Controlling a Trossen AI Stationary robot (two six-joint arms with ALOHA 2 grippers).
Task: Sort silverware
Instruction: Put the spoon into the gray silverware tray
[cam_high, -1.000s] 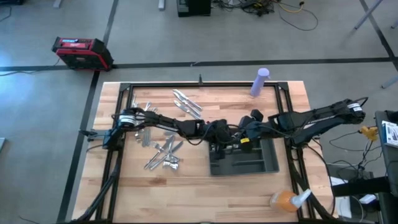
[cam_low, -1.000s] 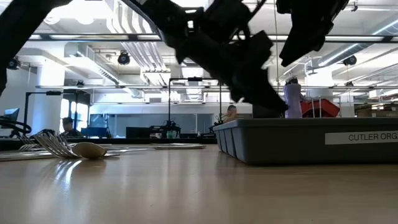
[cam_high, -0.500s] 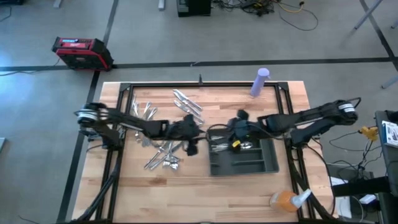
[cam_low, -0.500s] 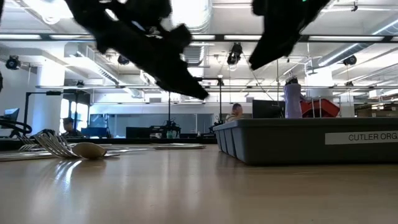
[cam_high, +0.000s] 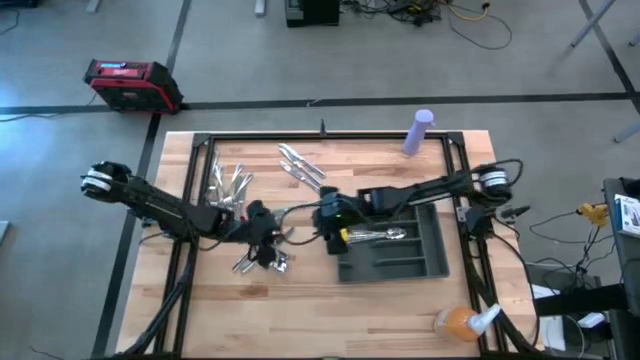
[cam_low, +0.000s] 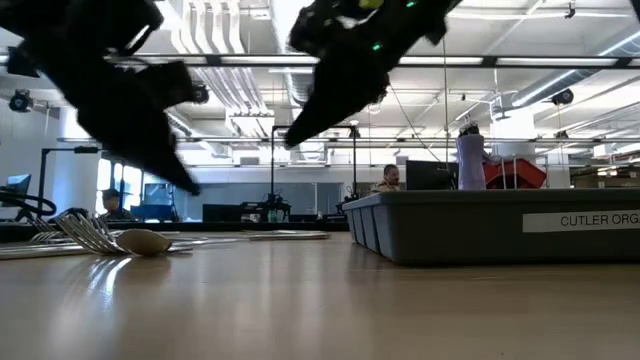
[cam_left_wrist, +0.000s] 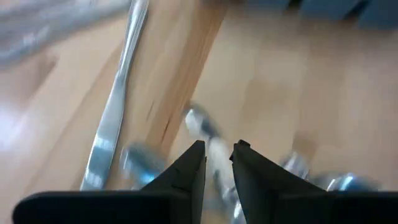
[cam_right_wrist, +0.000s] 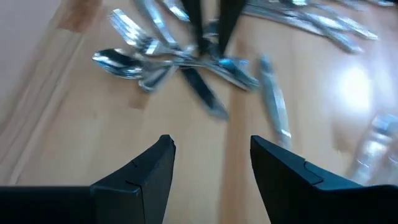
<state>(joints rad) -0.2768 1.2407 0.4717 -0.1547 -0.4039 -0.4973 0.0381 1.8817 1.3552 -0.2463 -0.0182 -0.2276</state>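
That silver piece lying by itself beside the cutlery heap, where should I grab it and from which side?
Grip the lone slim silver metal piece at mid-length, from straight above, with the right tool straddling its narrow width. It lies flat on the wooden table, apart from the tangled silverware heap, so probably only its thin long edges offer purchase.

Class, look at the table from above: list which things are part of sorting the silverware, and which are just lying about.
Part of the job:
- loose silverware pile
- forks and knives farther back
- pieces already in the grey tray
- grey tray
- left pincer, right pincer

Lying about:
- purple cylinder
- orange spray bottle
- red case on the floor
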